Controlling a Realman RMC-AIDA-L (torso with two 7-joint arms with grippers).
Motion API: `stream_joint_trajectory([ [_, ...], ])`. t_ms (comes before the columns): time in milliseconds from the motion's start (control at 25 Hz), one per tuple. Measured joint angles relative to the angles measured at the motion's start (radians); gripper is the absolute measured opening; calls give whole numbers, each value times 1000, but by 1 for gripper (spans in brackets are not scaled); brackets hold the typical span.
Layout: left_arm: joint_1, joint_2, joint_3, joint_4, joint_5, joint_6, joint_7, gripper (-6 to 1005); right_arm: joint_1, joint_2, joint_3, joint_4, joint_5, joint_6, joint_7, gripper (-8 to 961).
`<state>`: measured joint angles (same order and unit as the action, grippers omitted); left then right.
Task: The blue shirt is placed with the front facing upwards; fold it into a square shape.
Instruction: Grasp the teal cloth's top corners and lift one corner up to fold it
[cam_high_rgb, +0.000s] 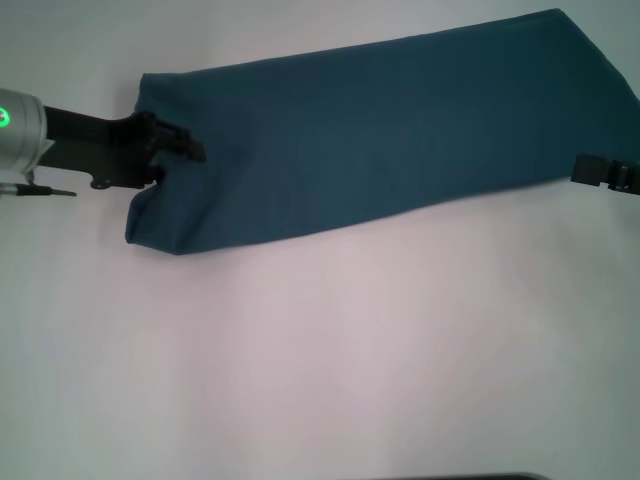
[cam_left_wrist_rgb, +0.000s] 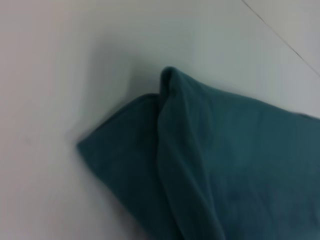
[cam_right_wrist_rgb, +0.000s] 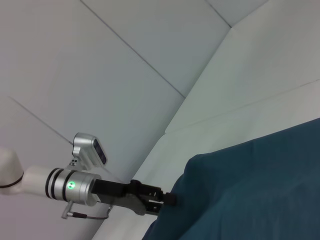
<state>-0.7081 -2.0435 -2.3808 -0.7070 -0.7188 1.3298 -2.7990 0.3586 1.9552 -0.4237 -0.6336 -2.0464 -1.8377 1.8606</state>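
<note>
A blue shirt (cam_high_rgb: 370, 140), folded into a long band, lies across the white tabletop (cam_high_rgb: 320, 360). The left gripper (cam_high_rgb: 190, 148) is closing its fingers on the band's left end. The right gripper (cam_high_rgb: 606, 173) sits at the opposite end; whether its fingers are open cannot be told.

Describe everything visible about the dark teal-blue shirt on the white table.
The dark teal-blue cotton-looking shirt lies folded into a long band, slanting across the white table. No print, collar or sleeve shows. Its surface is smooth; at its left end the layers lie doubled with a raised fold. The left gripper is at that end, touching the edge. The right gripper sits at the opposite end's edge.
</note>
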Motion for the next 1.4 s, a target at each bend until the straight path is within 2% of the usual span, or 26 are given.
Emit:
stream_joint_trajectory([
  [80, -13, 16, 1, 11, 2, 30, 8, 540, -1, -1, 4, 0, -1, 0, -1, 924],
  [200, -23, 33, 3, 22, 6, 38, 9, 485, -1, -1, 6, 0, -2, 0, -4, 924],
  [520, -25, 26, 13, 24, 26, 22, 10, 337, -3, 1, 8, 1, -3, -2, -1, 925],
  [720, -22, 27, -4, 16, 14, 60, 32, 117, -3, 0, 8, 2, -3, -2, -1, 925],
  [800, -15, 34, -37, 1, 5, 103, 56, 91, -3, 3, 8, 3, -3, 1, -1, 924],
  [960, 21, 58, -85, -48, 1, 149, 56, 38, 3, 19, 14, 9, 2, 33, -1, 924],
  [1200, 69, 118, -107, -56, 2, 171, 51, 38, 29, 63, 13, 11, 3, 130, -11, 925],
  [1320, 88, 130, -145, -64, 1, 185, 57, 38, 56, 89, 9, 10, 2, 156, -44, 924],
  [1400, 91, 131, -159, -68, 0, 197, 64, 38, 75, 107, 15, 6, 21, 144, -83, 920],
])
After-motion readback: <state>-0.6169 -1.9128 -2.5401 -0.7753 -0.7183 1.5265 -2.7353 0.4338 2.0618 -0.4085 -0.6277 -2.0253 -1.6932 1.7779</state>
